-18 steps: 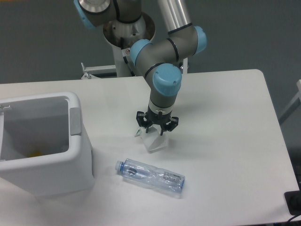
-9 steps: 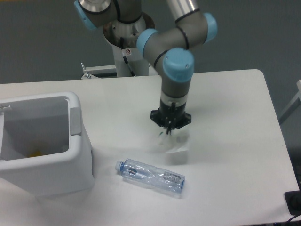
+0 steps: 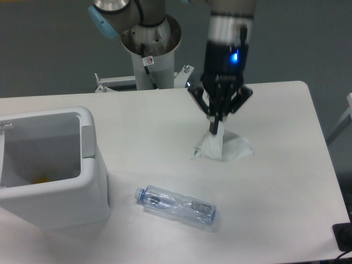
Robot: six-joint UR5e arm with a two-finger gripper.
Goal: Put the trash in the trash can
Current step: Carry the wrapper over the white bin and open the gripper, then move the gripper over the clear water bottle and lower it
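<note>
Lifted and carried toward the table's far right since half a second ago, the wrapper (image 3: 223,146) now hangs from the gripper (image 3: 215,130), where before it sat low beside the bottle with the wrist bent over it. Largest in the scene is the white table (image 3: 275,198), and on its left end stands the trash can (image 3: 88,165), its opening facing up and a small yellowish speck showing inside. The arm (image 3: 226,38) now stands nearly vertical above the table's middle-right, a blue light glowing on its wrist. The bottle (image 3: 176,204) lies untouched on the near side, long axis running left to right, its bluish cap end pointing toward the can. The jaws are pinched shut on the wrapper's top corner, the rest of it draping down, its lower edge well above the tabletop. The move ahead turns on one relation: the can lies well to the camera's left of the held wrapper, so the carry looks to need more height to clear the thick rim before release.
</note>
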